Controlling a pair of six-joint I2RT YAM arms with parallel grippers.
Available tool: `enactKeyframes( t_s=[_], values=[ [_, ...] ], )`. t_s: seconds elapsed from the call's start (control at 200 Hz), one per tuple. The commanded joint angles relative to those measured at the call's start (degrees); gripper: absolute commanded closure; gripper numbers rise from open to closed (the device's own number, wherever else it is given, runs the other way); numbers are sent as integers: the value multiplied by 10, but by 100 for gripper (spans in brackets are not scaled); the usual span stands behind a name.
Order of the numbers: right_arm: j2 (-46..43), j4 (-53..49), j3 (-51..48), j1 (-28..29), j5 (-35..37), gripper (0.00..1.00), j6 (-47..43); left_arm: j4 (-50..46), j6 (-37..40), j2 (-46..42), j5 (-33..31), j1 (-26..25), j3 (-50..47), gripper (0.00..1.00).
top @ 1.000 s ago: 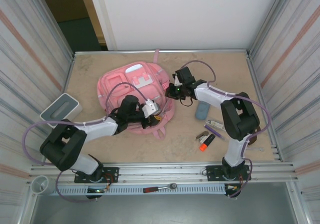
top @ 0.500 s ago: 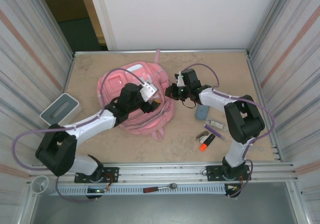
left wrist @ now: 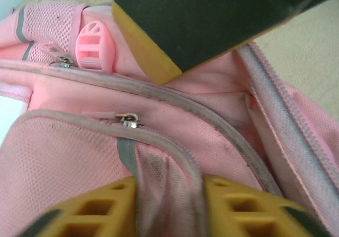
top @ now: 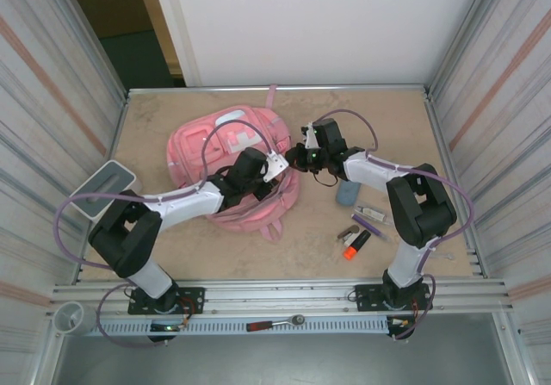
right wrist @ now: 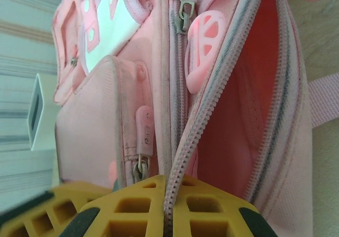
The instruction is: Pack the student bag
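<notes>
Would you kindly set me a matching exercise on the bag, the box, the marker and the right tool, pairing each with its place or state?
Things:
1 student bag
2 grey-white box
3 orange-tipped marker
4 right tool

Places or states:
A at the left edge of the table
B shut on the bag's zip edge
C pink, lying mid-table
D towards the right front corner

Pairs: 1-C, 2-A, 3-D, 4-B

Lab test cell: corrugated panel walls [top: 52, 101], aluminium rail [top: 275, 292] (enclosed bench [top: 387, 118]).
</notes>
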Motion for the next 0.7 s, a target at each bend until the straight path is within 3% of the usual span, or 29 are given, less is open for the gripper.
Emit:
enactKeyframes(
  t_s=[0.0, 0.035, 0.14, 0.21, 0.291, 0.511, 0.696],
  values=[
    [-43, -1, -1, -4, -13, 92, -23, 20, 7, -6, -22, 11, 5, 91],
    [-44, -8, -1, -7, -10, 91, -29, 26, 3, -10, -14, 15, 2, 100],
    [-51, -81, 18, -11, 26, 78, -62, 61, -24, -46, 40, 34, -22, 100],
    [-56, -157, 35, -12, 85, 66, -90, 98, -64, -84, 105, 60, -48, 100],
    [-77, -175, 20, -13, 110, 58, -116, 144, -111, -123, 179, 94, -73, 100],
    [-163, -112, -65, 1, 37, 50, -218, 165, -162, -178, 270, 143, -93, 100],
    [-204, -80, -105, 50, 5, 44, -309, 206, -228, -204, 355, 196, -106, 100]
  ],
)
